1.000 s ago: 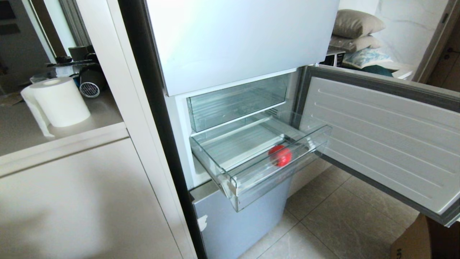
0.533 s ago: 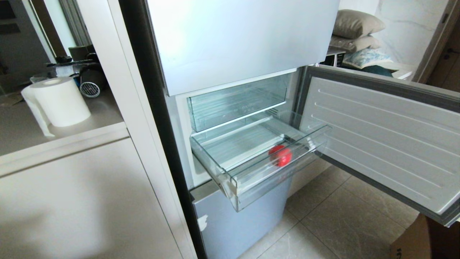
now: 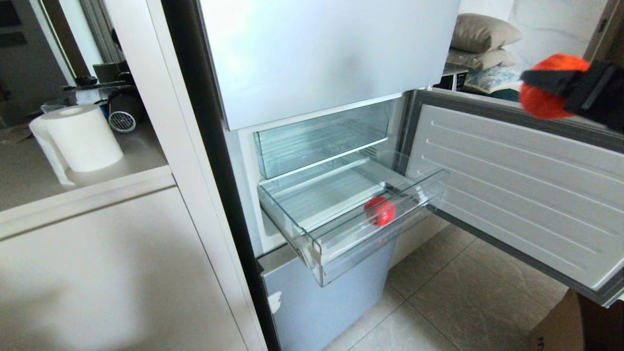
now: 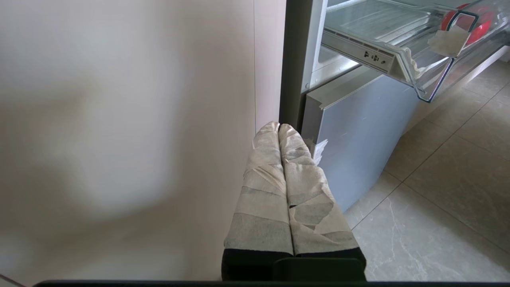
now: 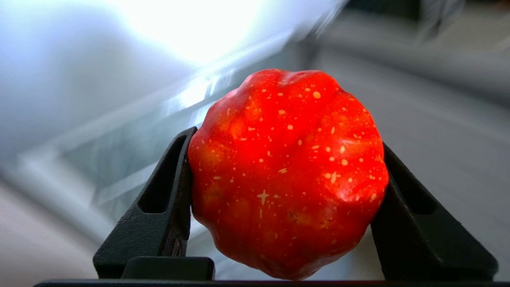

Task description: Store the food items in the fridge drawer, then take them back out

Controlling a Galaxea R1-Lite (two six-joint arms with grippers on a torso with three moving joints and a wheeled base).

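Your right gripper [image 3: 546,85] is clamped on the ribbed orange-red item [image 3: 548,87]. In the right wrist view you see the two black fingers [image 5: 163,207] pressing on both sides of this item [image 5: 287,171], which has small pale spots on its skin and fills the space between the jaws. In the head view the gripper is high at the right side, in the air above the top edge of the open fridge door [image 3: 516,185], and well apart from the drawer.

The second food item, the deeper red item [image 3: 380,211], lies inside the fridge drawer [image 3: 312,239], near the front wall and toward the drawer's right end. The drawer is pulled out from the fridge and is clear plastic, so you can see the red item through it. Above it there is an upper clear drawer [image 3: 321,139] that is pushed in.

Your left gripper [image 4: 279,129] hangs low beside the fridge, with its two taped fingers [image 4: 263,191] pressed together and holding nothing. It points at the pale cabinet side [image 4: 119,119], next to the lower fridge panel [image 4: 358,131].

On the counter [image 3: 29,180] at the left stands a paper towel roll [image 3: 80,136]. Behind the door you see some cushions [image 3: 482,31]. The floor [image 3: 463,302] is tiled.
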